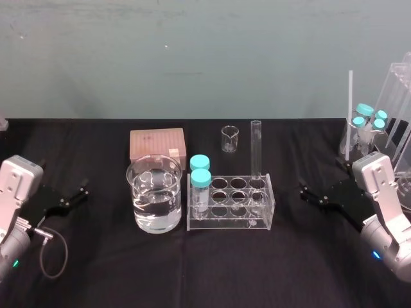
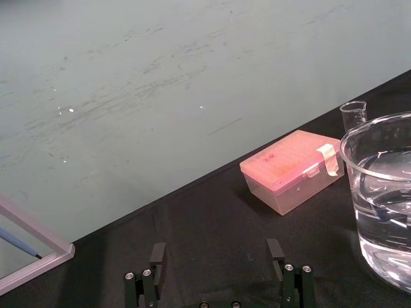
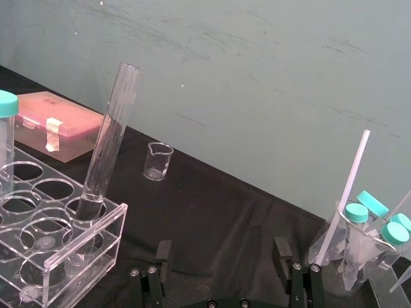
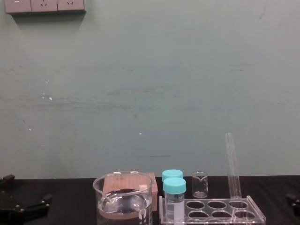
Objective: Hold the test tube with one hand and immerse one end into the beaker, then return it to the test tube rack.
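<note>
The test tube (image 1: 256, 151) (image 3: 106, 154) (image 4: 233, 168) stands upright in a back right hole of the clear test tube rack (image 1: 225, 222) (image 3: 70, 247) (image 4: 213, 216) at the table's centre. Just left of the rack is the large beaker (image 1: 154, 196) (image 2: 382, 192) (image 4: 124, 197), about half full of clear liquid. My left gripper (image 1: 80, 194) (image 2: 216, 256) rests low at the far left, open and empty, well left of the beaker. Far right of the rack, my right gripper (image 1: 306, 194) (image 3: 223, 253) is open too, with nothing between its fingers.
Two teal-capped vials (image 1: 200, 176) stand in the rack's left holes. A pink lidded box (image 1: 157, 144) and a tiny glass beaker (image 1: 230, 138) sit behind. At the far right, a flask with teal-capped tubes (image 1: 367, 125) stands beside a clear stand. A cable (image 1: 54, 253) loops by the left arm.
</note>
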Available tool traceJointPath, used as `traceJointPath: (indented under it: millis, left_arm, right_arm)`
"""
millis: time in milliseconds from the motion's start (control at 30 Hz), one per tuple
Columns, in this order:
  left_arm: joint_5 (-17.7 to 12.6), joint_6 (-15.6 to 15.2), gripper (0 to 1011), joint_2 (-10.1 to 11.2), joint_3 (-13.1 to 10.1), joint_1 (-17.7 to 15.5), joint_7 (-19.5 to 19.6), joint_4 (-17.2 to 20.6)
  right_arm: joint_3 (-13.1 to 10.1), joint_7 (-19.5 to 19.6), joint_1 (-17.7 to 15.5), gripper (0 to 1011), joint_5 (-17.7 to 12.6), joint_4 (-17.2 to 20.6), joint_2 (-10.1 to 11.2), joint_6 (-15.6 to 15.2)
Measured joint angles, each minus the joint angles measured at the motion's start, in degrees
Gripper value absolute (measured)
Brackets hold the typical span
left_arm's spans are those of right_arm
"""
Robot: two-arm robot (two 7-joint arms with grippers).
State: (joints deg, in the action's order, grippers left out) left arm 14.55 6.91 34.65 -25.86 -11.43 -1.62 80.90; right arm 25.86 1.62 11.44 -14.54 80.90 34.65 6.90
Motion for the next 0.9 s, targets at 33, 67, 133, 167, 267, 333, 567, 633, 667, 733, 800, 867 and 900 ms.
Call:
traceJointPath:
  millis: [33, 67, 133, 167, 267, 333, 567, 633, 667, 733, 800, 867, 900]
  left_arm:
    - [0.0, 0.0, 1000, 0.0, 0.0, 0.0, 0.0, 0.0]
    - [0.0, 0.0, 1000, 0.0, 0.0, 0.0, 0.0, 0.0]
    - [0.0, 0.0, 1000, 0.0, 0.0, 0.0, 0.0, 0.0]
    - [0.0, 0.0, 1000, 0.0, 0.0, 0.0, 0.0, 0.0]
    - [0.0, 0.0, 1000, 0.0, 0.0, 0.0, 0.0, 0.0]
    - [0.0, 0.0, 1000, 0.0, 0.0, 0.0, 0.0, 0.0]
    - [0.0, 0.0, 1000, 0.0, 0.0, 0.0, 0.0, 0.0]
    - [0.0, 0.0, 1000, 0.0, 0.0, 0.0, 0.0, 0.0]
    - [0.0, 0.0, 1000, 0.0, 0.0, 0.0, 0.0, 0.0]
    - [0.0, 0.0, 1000, 0.0, 0.0, 0.0, 0.0, 0.0]
    - [0.0, 0.0, 1000, 0.0, 0.0, 0.0, 0.0, 0.0]
    - [0.0, 0.0, 1000, 0.0, 0.0, 0.0, 0.0, 0.0]
    - [0.0, 0.0, 1000, 0.0, 0.0, 0.0, 0.0, 0.0]
  right_arm:
    - [0.0, 0.0, 0.0, 1000, 0.0, 0.0, 0.0, 0.0]
    - [0.0, 0.0, 0.0, 1000, 0.0, 0.0, 0.0, 0.0]
    - [0.0, 0.0, 0.0, 1000, 0.0, 0.0, 0.0, 0.0]
    - [0.0, 0.0, 0.0, 1000, 0.0, 0.0, 0.0, 0.0]
    - [0.0, 0.0, 0.0, 1000, 0.0, 0.0, 0.0, 0.0]
    - [0.0, 0.0, 0.0, 1000, 0.0, 0.0, 0.0, 0.0]
    - [-0.7, -0.8, -0.2, 1000, -0.2, 0.6, 0.2, 0.7]
    - [-1.4, -1.4, -0.3, 1000, -0.8, 1.3, 0.3, 1.1]
    - [-2.4, -2.1, -0.6, 1000, -2.0, 2.2, 0.5, 1.4]
    - [-3.6, -2.8, -0.9, 1000, -3.5, 3.4, 0.5, 1.6]
    - [-5.4, -4.0, -1.3, 1000, -6.1, 5.3, 0.5, 1.7]
    - [-7.2, -5.0, -1.6, 1000, -8.6, 7.2, 0.4, 1.3]
    - [-7.6, -5.4, -1.6, 1000, -9.4, 7.8, 0.3, 1.1]
